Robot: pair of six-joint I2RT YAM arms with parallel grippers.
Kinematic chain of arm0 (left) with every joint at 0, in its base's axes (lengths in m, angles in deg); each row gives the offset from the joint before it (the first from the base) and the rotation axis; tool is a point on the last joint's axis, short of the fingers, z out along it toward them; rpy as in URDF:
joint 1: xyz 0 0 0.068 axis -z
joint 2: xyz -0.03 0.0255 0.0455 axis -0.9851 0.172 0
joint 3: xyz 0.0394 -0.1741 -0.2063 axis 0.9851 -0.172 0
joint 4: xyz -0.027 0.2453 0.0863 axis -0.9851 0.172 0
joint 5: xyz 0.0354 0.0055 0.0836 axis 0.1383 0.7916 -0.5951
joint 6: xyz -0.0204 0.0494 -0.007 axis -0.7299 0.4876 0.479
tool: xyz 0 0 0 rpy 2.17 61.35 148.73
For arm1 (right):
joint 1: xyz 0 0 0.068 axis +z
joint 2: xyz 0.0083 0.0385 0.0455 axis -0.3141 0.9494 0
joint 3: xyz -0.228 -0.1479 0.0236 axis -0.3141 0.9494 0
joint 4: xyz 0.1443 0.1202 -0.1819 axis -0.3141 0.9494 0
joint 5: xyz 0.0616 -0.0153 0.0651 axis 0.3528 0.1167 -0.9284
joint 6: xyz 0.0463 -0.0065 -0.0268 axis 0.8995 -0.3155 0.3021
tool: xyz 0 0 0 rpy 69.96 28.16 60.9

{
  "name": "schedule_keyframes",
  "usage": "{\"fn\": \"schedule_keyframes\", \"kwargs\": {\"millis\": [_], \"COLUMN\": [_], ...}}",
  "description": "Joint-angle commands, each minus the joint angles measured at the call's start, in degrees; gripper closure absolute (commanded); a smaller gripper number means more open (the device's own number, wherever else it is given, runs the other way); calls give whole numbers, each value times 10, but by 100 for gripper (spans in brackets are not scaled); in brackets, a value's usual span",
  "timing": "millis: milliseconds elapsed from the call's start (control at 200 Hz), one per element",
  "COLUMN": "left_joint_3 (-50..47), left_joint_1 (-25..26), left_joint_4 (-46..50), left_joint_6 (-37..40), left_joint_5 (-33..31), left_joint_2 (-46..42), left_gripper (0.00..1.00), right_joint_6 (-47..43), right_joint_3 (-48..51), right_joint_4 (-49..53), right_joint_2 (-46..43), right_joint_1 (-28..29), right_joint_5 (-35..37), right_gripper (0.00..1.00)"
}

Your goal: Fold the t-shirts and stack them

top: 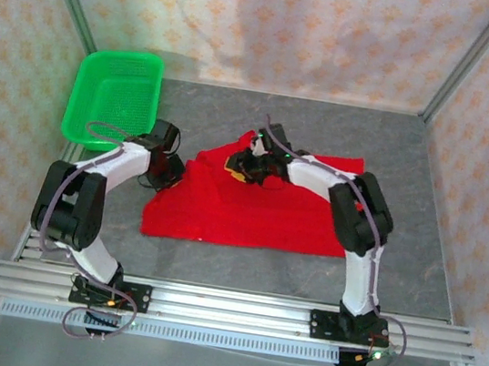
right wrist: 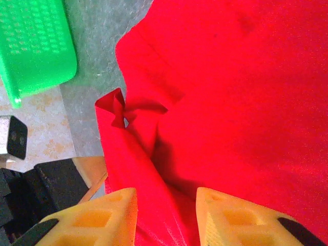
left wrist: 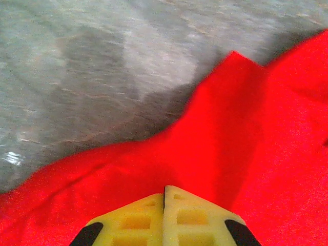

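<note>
The red t-shirt [top: 250,207] lies spread on the grey table, its upper part rumpled. My left gripper [top: 171,172] sits at the shirt's left edge. In the left wrist view its yellow fingers are pressed together at the gripper's tip [left wrist: 164,187], right on the red cloth [left wrist: 230,143], which runs up in a ridge from them. My right gripper [top: 249,167] is over the shirt's top edge. Its fingers stand apart around the gap [right wrist: 166,192], with a raised fold of the t-shirt [right wrist: 246,92] running between them. No print shows on the cloth.
A green mesh basket [top: 115,95] stands at the back left, seen too as the green basket [right wrist: 36,46] past the shirt's edge. Bare grey table [top: 430,174] lies to the right of and behind the shirt. Patterned walls close in the back and sides.
</note>
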Motion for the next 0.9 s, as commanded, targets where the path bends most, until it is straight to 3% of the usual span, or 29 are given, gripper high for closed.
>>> {"fn": "schedule_keyframes", "kwargs": {"millis": [0, 225, 465, 600, 751, 896], "left_joint_3": [-11, -48, -42, -14, 9, 17], "left_joint_1": [-1, -33, -35, -33, -33, -22], "left_joint_4": [-38, -8, -21, 7, 54, 35], "left_joint_6": [-10, -15, -21, -13, -4, -18], "left_joint_5": [-33, -108, -74, -60, -84, -42], "left_joint_2": [31, 28, 3, -23, -72, -77], "left_gripper": [97, 98, 96, 93, 93, 92], "right_joint_6": [26, 38, 54, 55, 57, 61], "right_joint_3": [-44, -102, -136, -102, -100, -103], "right_joint_4": [-32, -47, -73, -79, -68, -67], "right_joint_2": [41, 103, 130, 99, 85, 97], "right_joint_1": [15, 21, 44, 46, 46, 48], "right_joint_5": [-2, 6, -41, -25, -22, -24], "right_gripper": [66, 65, 65, 64, 64, 64]}}
